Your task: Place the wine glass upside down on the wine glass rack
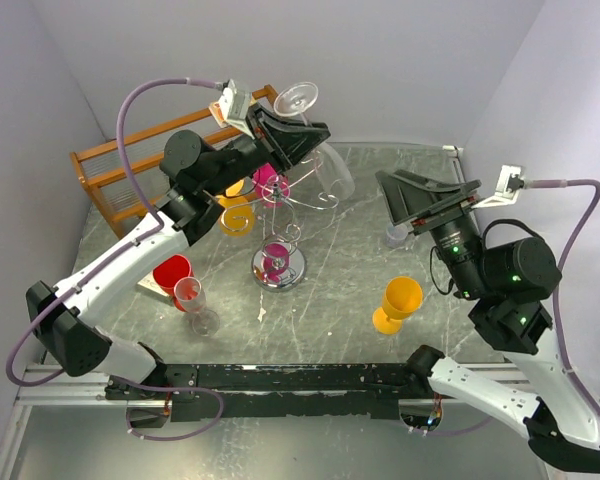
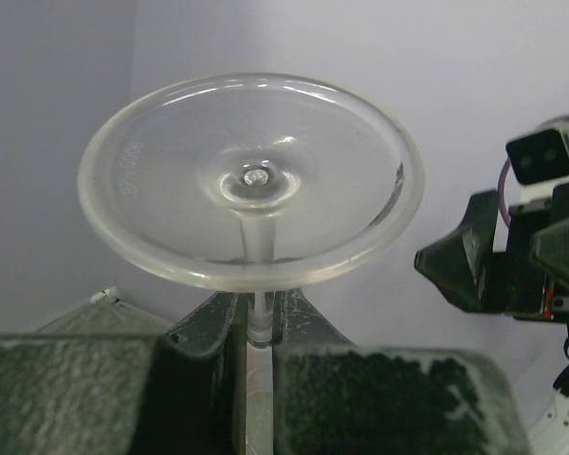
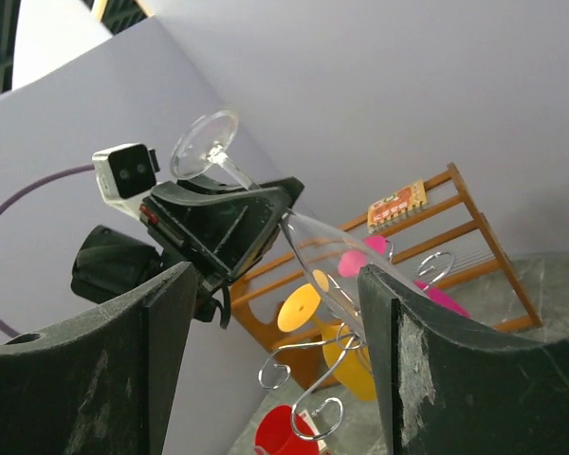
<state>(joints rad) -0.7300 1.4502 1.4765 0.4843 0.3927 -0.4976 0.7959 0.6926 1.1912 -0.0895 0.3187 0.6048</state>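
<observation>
Seen from above, the left fingers [image 1: 298, 135], black and set at the end of a white and black arm, sit in the upper middle of the frame. They are closed tight on the thin stem of a clear wine glass [image 1: 296, 98]. The glass is in the air and tilted, with its round foot towards the back wall and its bowl sloping down and to the right.

Below the bowl, near the centre of the grey marbled counter [image 1: 340, 300], stands the silver wire wine glass rack [image 1: 292, 275]. It has curled scroll arms rising from a round chrome base. A magenta glass [image 1: 270, 180] and a yellow glass [image 1: 235, 215] hang on its arms. It is not possible to tell whether the clear bowl touches the wire.

In the left wrist view, the foot of the glass fills the upper middle of the frame, and the stem drops into the narrow slit between the two dark pads.

The right fingers [image 3: 104, 370] are spread wide and hold nothing. In the overhead view they hover at the right of the frame, well apart from the rack.

A brown wooden shelf rack [image 1: 110, 170] stands at the upper left. A red cup [image 1: 170, 272] and a clear flute [image 1: 195, 305] sit at the lower left. A yellow goblet [image 1: 398, 303] is at the lower right.
</observation>
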